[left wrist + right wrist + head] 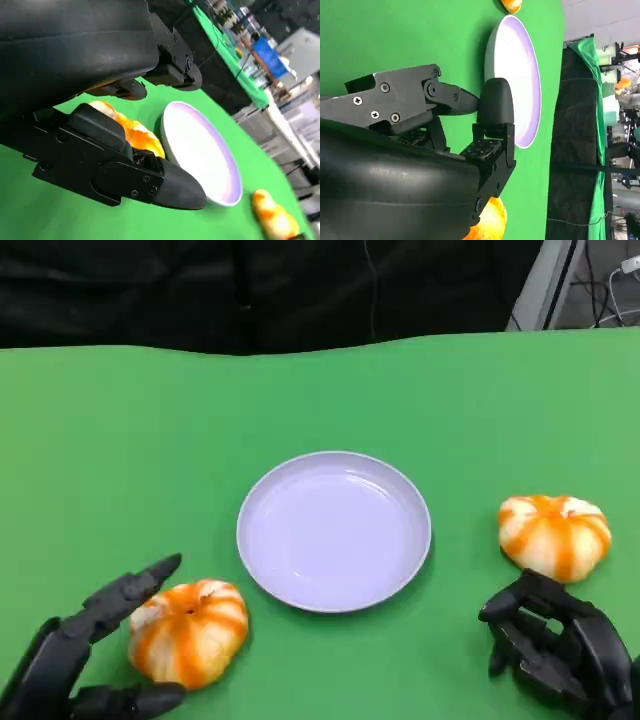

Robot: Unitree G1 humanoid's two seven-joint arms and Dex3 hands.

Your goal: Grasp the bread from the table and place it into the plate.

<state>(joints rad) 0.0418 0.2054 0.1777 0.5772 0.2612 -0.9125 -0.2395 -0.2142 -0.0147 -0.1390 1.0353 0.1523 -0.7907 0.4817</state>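
Evidently the left hand [85,655], fingers spread around the orange-striped round bread roll [188,630], needed a gentle, even squeeze before lifting toward the shallow lilac plate [334,530], while the right hand [560,645] sat curled on nothing.

Open green table [120,440] lies all round the plate [334,530]; one bread [188,631] sits near its left, another bread [555,534] well right.
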